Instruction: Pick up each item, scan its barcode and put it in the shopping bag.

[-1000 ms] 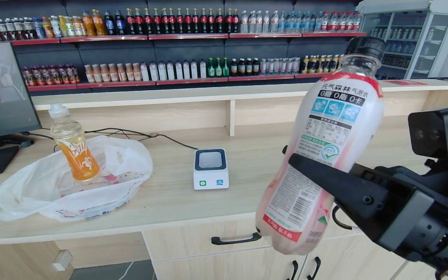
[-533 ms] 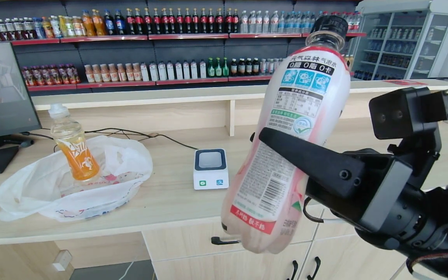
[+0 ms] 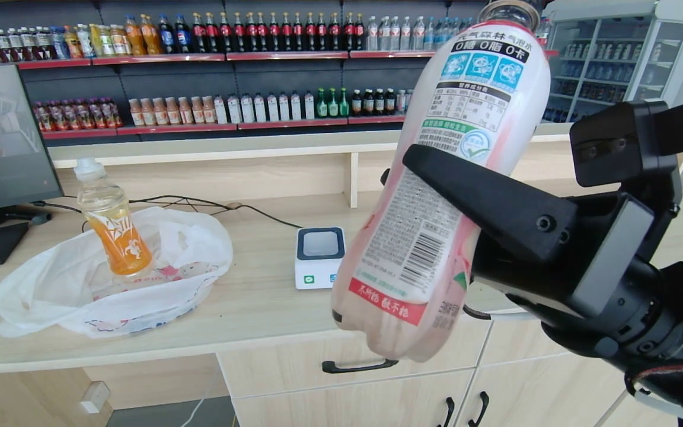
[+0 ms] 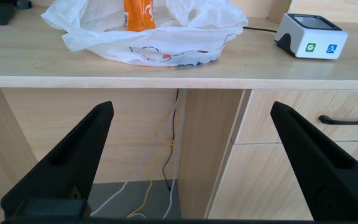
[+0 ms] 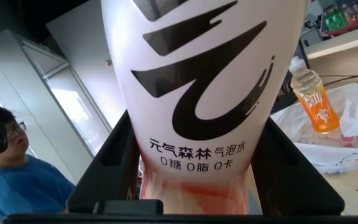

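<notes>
Two-fingered, pinches pink-and-white plastic drink bottle (image 3: 418,249) in black right gripper (image 3: 404,169), tilted high above light wooden counter's (image 3: 258,296) front edge; hangs black left gripper (image 4: 191,109) spread below that edge.

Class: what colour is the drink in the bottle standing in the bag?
Orange; the bottle shows best in the head view.

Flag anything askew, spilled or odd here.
Nothing spilled or damaged. Only the pale pink plastic bottle, clamped in the right gripper, hangs tilted, its barcode facing the head camera, not the white square scanner.
</notes>
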Motion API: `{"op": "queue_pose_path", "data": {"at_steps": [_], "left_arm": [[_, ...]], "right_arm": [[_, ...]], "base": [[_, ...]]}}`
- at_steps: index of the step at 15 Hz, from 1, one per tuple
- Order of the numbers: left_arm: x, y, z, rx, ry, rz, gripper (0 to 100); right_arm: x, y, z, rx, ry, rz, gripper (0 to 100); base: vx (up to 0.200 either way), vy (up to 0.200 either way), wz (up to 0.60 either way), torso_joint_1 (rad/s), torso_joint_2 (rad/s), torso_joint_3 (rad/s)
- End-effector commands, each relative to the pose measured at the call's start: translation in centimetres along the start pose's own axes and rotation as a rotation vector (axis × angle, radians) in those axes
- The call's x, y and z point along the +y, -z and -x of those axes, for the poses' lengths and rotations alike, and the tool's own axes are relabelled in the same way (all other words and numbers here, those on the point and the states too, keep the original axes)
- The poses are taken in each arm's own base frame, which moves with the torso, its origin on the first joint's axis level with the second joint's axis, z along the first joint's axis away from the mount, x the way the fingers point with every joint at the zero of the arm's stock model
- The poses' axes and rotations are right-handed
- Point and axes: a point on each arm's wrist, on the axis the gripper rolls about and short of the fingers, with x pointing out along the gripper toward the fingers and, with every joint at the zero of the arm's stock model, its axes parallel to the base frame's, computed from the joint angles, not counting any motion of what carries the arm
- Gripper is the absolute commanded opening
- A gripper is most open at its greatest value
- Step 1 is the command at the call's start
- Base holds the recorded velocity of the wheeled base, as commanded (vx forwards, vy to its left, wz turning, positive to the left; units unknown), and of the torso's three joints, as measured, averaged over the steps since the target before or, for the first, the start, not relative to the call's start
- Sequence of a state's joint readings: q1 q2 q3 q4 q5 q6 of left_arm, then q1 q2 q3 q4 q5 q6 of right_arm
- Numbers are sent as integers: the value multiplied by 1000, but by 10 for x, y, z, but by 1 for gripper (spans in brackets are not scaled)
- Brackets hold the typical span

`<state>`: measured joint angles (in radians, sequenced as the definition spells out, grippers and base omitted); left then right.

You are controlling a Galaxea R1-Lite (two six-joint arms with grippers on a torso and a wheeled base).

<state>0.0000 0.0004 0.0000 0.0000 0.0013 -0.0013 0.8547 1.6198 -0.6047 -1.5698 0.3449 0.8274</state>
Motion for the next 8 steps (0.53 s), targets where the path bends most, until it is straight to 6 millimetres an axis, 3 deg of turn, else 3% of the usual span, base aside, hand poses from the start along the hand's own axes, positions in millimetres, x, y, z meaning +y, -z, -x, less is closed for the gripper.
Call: {"op": "queue_pose_path", "data": {"at_steps": [1, 8], "left_arm": [[0, 0, 0, 0, 0, 0, 100], [0, 0, 0, 0, 0, 0, 100]], "right_arm": [[3, -3, 1, -8, -7, 4, 0], [6, -4, 3, -11, -14, 10, 0]], "base": [[0, 0, 0, 0, 0, 0], [0, 0, 0, 0, 0, 0]]}}
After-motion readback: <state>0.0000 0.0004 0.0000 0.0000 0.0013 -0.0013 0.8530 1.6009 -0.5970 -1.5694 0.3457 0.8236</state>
